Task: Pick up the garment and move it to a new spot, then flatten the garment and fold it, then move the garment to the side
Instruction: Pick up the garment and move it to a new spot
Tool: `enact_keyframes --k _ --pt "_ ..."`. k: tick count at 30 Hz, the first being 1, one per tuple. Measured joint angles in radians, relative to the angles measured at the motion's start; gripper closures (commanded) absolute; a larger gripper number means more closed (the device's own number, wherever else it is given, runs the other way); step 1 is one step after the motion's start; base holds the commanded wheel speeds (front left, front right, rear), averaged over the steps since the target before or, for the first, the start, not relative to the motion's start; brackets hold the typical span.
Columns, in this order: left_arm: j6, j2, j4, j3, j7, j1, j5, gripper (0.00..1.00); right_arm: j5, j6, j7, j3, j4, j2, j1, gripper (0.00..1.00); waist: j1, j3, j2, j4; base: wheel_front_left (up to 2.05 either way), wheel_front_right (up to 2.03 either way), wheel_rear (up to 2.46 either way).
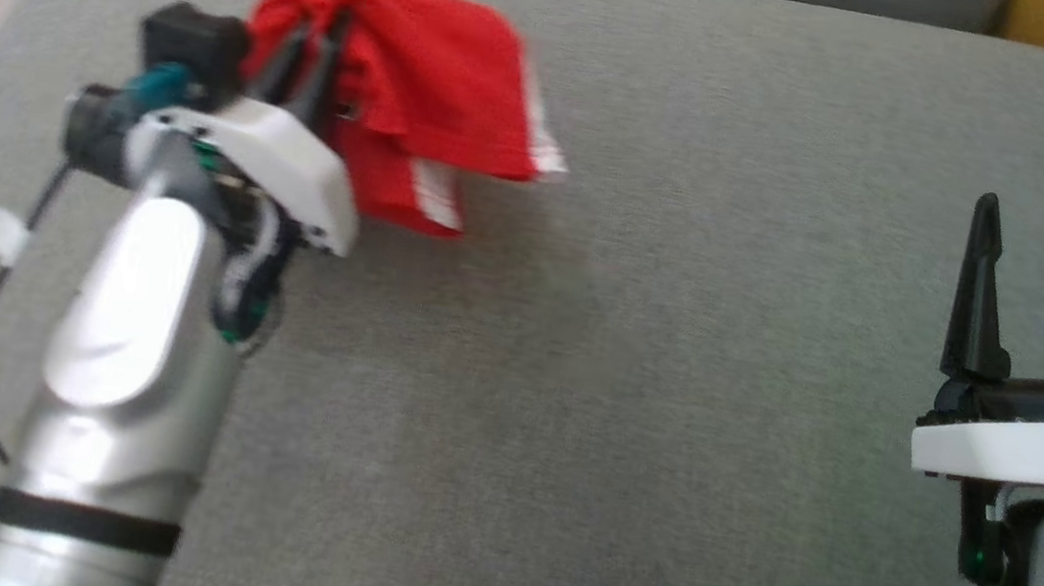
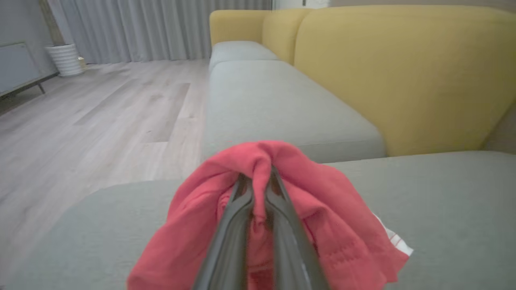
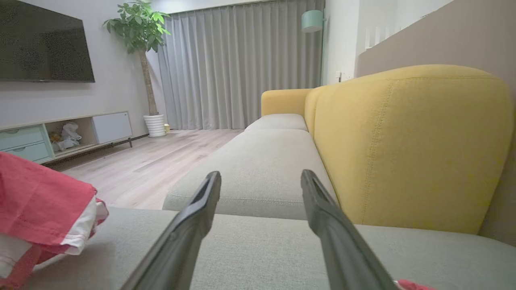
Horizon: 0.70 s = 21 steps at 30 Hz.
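One red garment (image 1: 438, 90) hangs pinched in the left gripper (image 1: 320, 29); the right gripper (image 1: 1037, 210), wide and empty, sits well rightward.

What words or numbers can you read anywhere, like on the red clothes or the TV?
None: there are no readable words, numbers or signs in these pictures.
The red garment: white stripes along one edge, no lettering showing.
The television: dark screen, and no brand mark can be made out.
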Motion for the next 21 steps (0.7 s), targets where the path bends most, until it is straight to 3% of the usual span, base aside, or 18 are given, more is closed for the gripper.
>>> enact_keyframes --k 9,12,13,15,16,17,18,21 --pt "0.107 -0.036 -0.084 -0.169 0.094 0.017 -0.017 1.0 0.034 0.0 -0.035 0.028 0.012 0.001 -0.041 0.0 0.0 0.047 0.0 -0.106 0.0 0.0 0.0" --pt "0.168 -0.037 -0.059 -0.263 0.094 -0.003 -0.071 1.0 0.05 0.0 -0.049 0.049 0.024 0.001 -0.062 0.0 0.0 0.071 0.0 -0.149 0.0 0.0 0.0" --pt "0.168 -0.037 -0.059 -0.263 0.094 -0.003 -0.071 1.0 0.05 0.0 -0.049 0.049 0.024 0.001 -0.062 0.0 0.0 0.071 0.0 -0.149 0.0 0.0 0.0" --pt "0.228 -0.038 -0.007 -0.342 0.087 -0.05 -0.11 1.0 0.066 0.0 -0.064 0.069 0.038 0.001 -0.083 0.0 0.0 0.098 0.0 -0.193 0.0 0.0 0.0" --pt "0.244 -0.038 0.013 -0.363 0.077 -0.069 -0.122 0.69 0.072 0.0 -0.071 0.074 0.043 0.001 -0.088 0.0 0.0 0.108 0.0 -0.208 0.0 0.0 0.0" --pt "0.244 -0.038 0.013 -0.363 0.077 -0.069 -0.122 0.26 0.072 0.0 -0.071 0.074 0.043 0.001 -0.088 0.0 0.0 0.108 0.0 -0.208 0.0 0.0 0.0" --pt "0.257 -0.038 0.035 -0.384 0.064 -0.088 -0.131 0.0 0.078 0.0 -0.077 0.077 0.048 0.001 -0.095 0.0 0.0 0.117 0.0 -0.222 0.0 0.0 0.0" --pt "0.283 -0.039 0.084 -0.429 0.016 -0.139 -0.175 0.0 0.087 0.0 -0.093 0.084 0.064 0.001 -0.107 0.0 0.0 0.146 0.0 -0.258 0.0 0.0 0.0"
